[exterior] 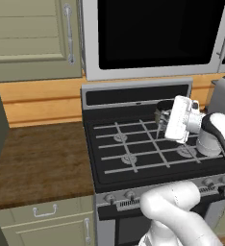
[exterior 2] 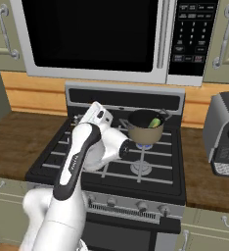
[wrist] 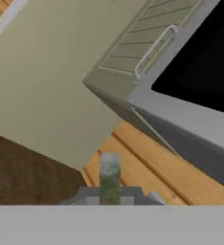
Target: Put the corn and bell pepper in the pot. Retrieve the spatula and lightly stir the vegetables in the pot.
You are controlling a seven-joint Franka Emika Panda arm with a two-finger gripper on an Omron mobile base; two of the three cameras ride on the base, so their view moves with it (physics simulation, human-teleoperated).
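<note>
The small grey-bronze pot point(exterior 2: 142, 133) stands on the stove's rear right burner. The yellow-green corn point(exterior 2: 155, 122) leans inside it against the right wall. The bell pepper is hidden. In the left base view the white hand covers most of the pot point(exterior: 163, 104). My gripper point(exterior 2: 81, 119) hangs over the stove's rear middle, left of the pot and pointing away from it. In the hand view my gripper point(wrist: 109, 196) is shut on a slim grey-green bar, which looks like the spatula point(wrist: 109, 170) handle. A thin line of it hangs below the gripper point(exterior: 160, 116).
A black stove point(exterior: 129, 144) with grey grates lies under the arm, its knobs along the front edge. A microwave point(exterior 2: 97, 34) hangs close above. Wooden counter point(exterior: 37, 158) runs to the left. A grey appliance point(exterior 2: 225, 135) stands on the counter at the right.
</note>
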